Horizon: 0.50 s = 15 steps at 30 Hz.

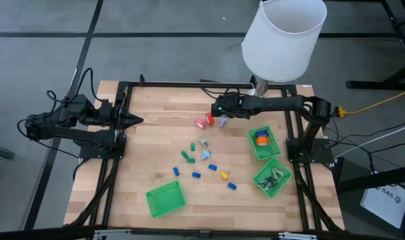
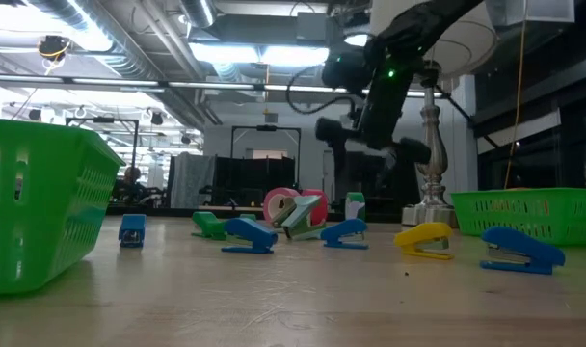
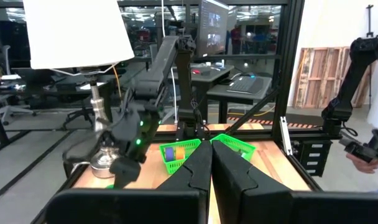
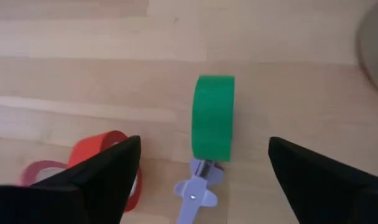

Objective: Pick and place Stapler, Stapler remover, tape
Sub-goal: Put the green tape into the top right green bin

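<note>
**A:** How far along are you?

**B:** Partway, by the look of it. One green basket off your right arm's side already holds rolls of tape, blue and orange, and the basket next to it holds a few dark pieces I can't tell apart. The third basket, on the near side of the bench, looks empty. Left out are the small blue stapler, a yellow one and several more blue and green pieces scattered mid-bench — plus the cluster under your right tool.

**A:** And that tool?

**B:** Your right tool hangs just above the bench with its fingers spread wide, gripping nothing. Standing on edge between them, about centred, is a green tape roll. A pale purple stapler remover lies just below the roll, touching it or nearly so, closer to the wrist.

**A:** Anything beside it?

**B:** A red tape roll sits against one finger, partly hidden by it, with a pink roll just beyond. In closing on the green roll you could nudge the red one.

**A:** The left side?

**B:** Your left tool waits shut at its own edge of the bench, well away from everything.
</note>
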### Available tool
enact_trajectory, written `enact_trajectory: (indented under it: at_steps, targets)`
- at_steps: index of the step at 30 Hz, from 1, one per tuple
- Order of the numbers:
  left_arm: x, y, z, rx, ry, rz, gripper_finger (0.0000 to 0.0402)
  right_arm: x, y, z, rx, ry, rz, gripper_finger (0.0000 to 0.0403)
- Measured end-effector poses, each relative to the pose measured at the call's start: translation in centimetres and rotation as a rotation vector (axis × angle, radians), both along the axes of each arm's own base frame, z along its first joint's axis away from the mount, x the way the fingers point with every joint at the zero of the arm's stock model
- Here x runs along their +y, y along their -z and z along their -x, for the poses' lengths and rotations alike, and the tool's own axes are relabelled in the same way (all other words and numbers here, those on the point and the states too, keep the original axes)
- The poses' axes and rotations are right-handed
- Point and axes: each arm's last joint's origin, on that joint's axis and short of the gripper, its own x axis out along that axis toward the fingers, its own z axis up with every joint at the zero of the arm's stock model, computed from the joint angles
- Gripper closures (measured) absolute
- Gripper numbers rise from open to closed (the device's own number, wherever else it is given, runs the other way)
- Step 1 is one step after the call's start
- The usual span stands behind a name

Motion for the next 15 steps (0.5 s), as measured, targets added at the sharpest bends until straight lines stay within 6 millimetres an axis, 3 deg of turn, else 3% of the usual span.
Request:
enact_trajectory:
  at_steps: [6,15]
  targets:
    - [0.0,0.0,0.0,0.000,0.000,0.000,0.0395,-0.7,2.0,-0.6,0.025,0.017,-0.009,0.0041]
    - [0.0,0.0,0.0,0.000,0.000,0.000,0.0396,-2.0,3.5,-0.6,0.030,0.094,-0.023,0.0050]
